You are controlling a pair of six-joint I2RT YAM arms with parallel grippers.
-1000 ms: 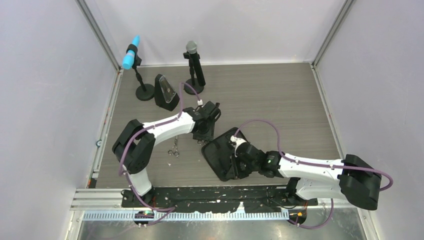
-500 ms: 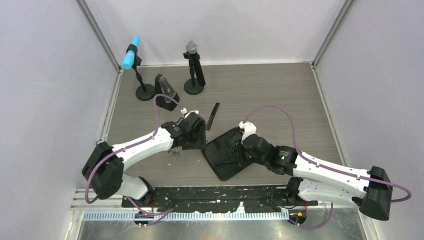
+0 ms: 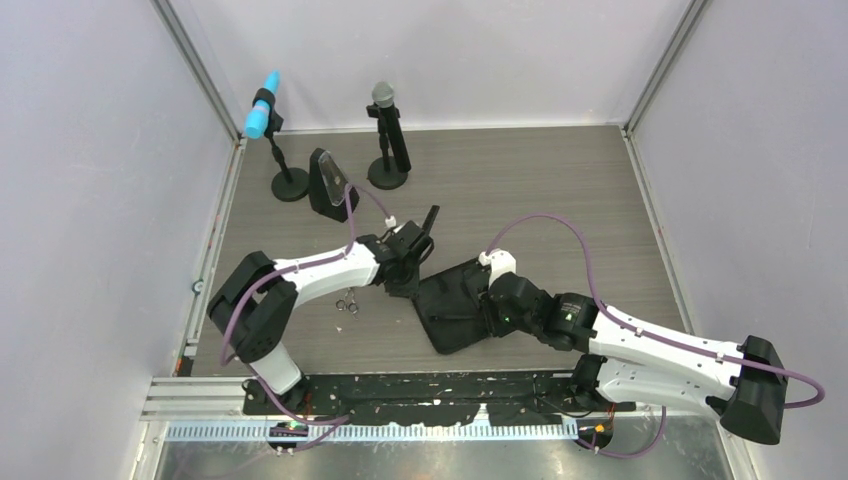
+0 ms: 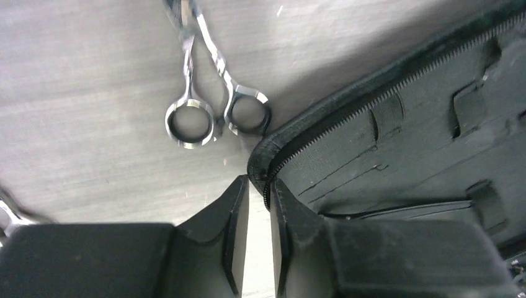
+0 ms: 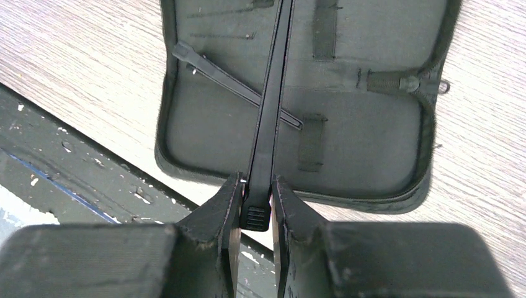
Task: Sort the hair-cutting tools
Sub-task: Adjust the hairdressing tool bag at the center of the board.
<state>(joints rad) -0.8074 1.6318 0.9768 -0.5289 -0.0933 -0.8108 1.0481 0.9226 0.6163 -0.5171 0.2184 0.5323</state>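
My right gripper [image 5: 255, 179] is clamped on the ridged end of a thin black hair clip [image 5: 273, 93], held over the open pouch [image 5: 372, 143], where a second clip [image 5: 217, 77] lies. My left gripper [image 4: 259, 181] has its fingers nearly together astride the pouch rim. Whether they pinch it, I cannot tell. If that rim drags, the pouch could shove the scissors [image 4: 218, 123] just beside it, or shift under the clip. Grey wood-grain table [image 3: 560, 190], pale lilac walls — two microphones [image 3: 385, 130] at the back.

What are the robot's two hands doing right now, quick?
Left gripper: nearly closed at the pouch edge; grip cannot be told.
Right gripper: closed on a black hair clip.
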